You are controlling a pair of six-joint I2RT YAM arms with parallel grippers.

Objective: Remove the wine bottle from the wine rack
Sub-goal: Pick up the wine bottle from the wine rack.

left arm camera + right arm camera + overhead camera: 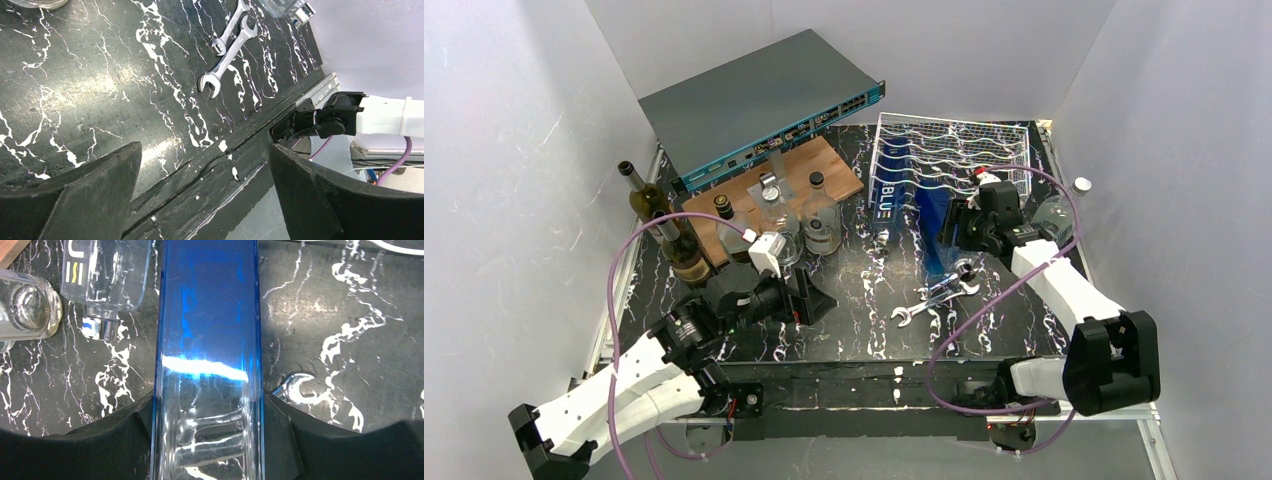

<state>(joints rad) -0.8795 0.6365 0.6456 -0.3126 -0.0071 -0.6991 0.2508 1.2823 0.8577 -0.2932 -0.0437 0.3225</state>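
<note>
Black fingers (112, 440) of the right tool (207, 412) fill the bottom of the right wrist view. They press against both sides of the blue glass wine bottle (207, 315), which runs straight up the middle of that frame. In the upper left lies a clear bottle (107, 270) with a shiny cap. A glass bottle (27, 310) shows at the left edge, on the black, white-veined tabletop (350, 300).

In the top view, the gripped wine bottle sits right of centre, at the near edge of the white wire wine rack (964, 150). The rack stands in the upper right of the frame, and I cannot tell whether the bottle touches its wire. The clear bottle lies along the rack's left side, cap toward the bottom of the frame. Two wrenches (939, 290) lie side by side just below the right tool. A grey network switch (764, 100) sits in the upper left, with a wooden board (769, 180) carrying bottles in front of it.

The left tool (812, 297) is lower left of centre, well apart from the rack. Its wrist view shows both fingers (85, 195) spread wide above the tabletop.
</note>
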